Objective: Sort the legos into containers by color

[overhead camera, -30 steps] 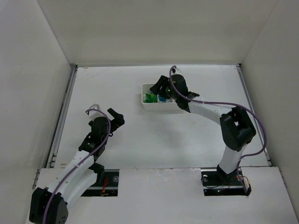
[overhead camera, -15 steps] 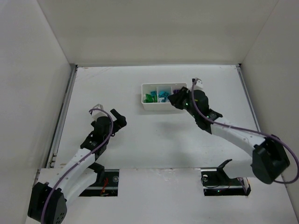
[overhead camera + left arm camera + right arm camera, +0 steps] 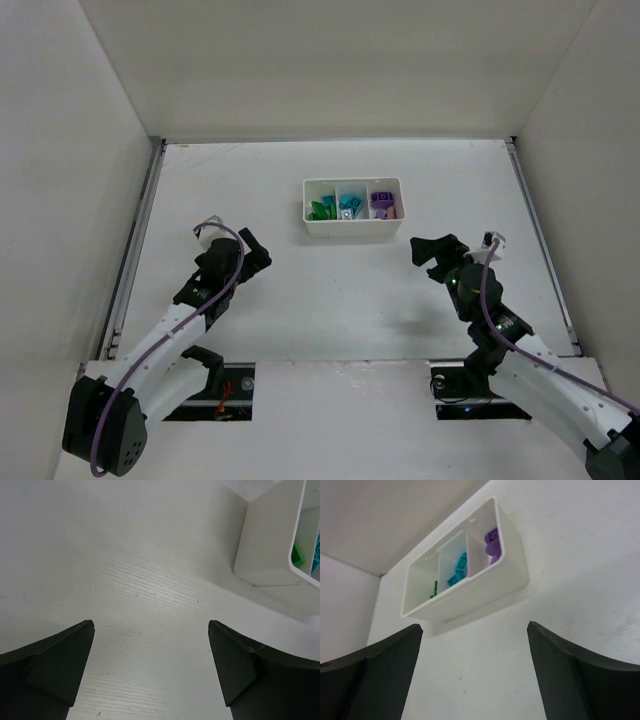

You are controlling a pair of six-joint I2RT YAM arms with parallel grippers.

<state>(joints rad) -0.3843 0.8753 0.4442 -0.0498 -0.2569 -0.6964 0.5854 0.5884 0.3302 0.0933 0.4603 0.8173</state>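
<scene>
The white tray (image 3: 352, 232) sits at the table's back middle, with its three containers side by side. Green legos (image 3: 320, 209) lie in the left one, teal legos (image 3: 349, 206) in the middle one and purple legos (image 3: 381, 203) in the right one. My right gripper (image 3: 432, 250) hangs open and empty, near and right of the tray. In the right wrist view the tray (image 3: 470, 592) lies beyond the gripper (image 3: 474, 625), showing purple (image 3: 492, 540), teal (image 3: 458, 570) and green (image 3: 434, 588) legos. My left gripper (image 3: 252, 252) is open over bare table left of the tray, whose corner (image 3: 265, 545) shows in the left wrist view.
White walls close in the table on the left, back and right. A metal rail (image 3: 135, 250) runs along the left edge and another (image 3: 540, 240) along the right. Both arm bases stand at the near edge.
My right arm has drawn back from over the tray to the near right, and its jaws now stand open. The left arm has barely shifted.
</scene>
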